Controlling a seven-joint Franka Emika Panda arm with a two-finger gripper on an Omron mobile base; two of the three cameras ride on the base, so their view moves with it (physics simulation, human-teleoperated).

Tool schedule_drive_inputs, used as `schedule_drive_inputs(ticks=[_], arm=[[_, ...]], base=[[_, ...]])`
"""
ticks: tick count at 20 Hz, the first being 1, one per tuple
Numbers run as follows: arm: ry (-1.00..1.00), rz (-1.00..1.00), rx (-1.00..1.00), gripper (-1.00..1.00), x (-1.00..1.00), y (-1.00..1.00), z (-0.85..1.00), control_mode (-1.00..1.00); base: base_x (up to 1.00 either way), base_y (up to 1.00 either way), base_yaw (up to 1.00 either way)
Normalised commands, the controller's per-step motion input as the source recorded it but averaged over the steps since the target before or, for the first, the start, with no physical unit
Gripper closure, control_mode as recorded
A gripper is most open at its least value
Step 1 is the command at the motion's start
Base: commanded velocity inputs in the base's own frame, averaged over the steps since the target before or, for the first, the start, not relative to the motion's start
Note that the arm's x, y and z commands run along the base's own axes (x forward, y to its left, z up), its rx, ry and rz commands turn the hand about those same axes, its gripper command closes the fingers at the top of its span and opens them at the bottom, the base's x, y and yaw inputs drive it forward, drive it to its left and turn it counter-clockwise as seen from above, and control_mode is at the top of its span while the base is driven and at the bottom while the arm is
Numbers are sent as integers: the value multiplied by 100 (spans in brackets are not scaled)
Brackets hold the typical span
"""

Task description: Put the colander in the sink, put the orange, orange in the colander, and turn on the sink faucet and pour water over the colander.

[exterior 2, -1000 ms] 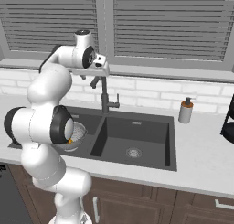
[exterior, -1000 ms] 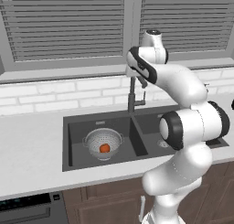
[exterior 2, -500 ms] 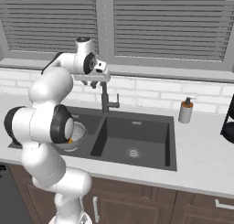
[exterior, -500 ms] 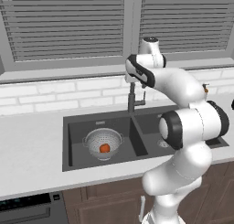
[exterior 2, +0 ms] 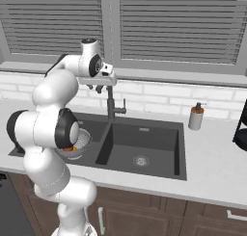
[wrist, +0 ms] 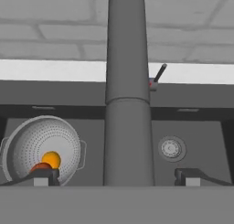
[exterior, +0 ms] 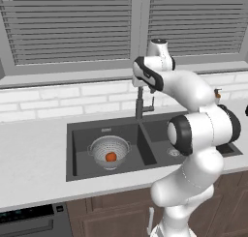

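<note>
Working the faucet step now, by the look of it: colander's in, fruit's in, no water running yet.

Nearest in hand view, the gripper (wrist: pixel 117 176) has its jaws spread wide, holding nothing, one dark tip each side of the faucet's spout (wrist: pixel 127 104), which runs up the middle of that view. From the base views the hand sits high, right at the bend of the sink faucet (exterior 2: pixel 112 102); can't tell if it's touching the spout or just above it.

Below, in the left basin of the sink (exterior: pixel 80 149), the colander (exterior: pixel 109 150) sits upright w/ an orange (exterior: pixel 111 156) at its bottom. Hand view shows two fruits there, one bright orange (wrist: pixel 51 159) and a redder one (wrist: pixel 40 166) touching it, partly behind the left tip. Right basin is bare save its drain (wrist: pixel 170 148).

Further back, the small side lever (wrist: pixel 158 75) sticks up to the right of the faucet body, near the back of the surface (exterior: pixel 34 134), brick wall behind.

Next move, I'd judge: with the jaws either side of the spout, swing it left. Spout seems to point roughly between the basins, so it prob needs swinging toward the colander.
</note>
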Motion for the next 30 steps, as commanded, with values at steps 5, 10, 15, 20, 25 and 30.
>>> schedule_drive_inputs(ticks=[5,10,15,20,25,30], arm=[[8,-8,0,-100,0,16,-42,-100],[7,-13,0,-100,12,27,-39,-100],[2,-15,0,-100,31,32,-41,-100],[0,-13,0,-100,29,38,-46,-100],[0,-9,0,-100,32,30,-46,-100],[0,-7,2,-100,47,24,-39,-100]], base=[[0,0,0],[0,0,0],[0,0,0],[0,0,0],[0,0,0],[0,0,0]])
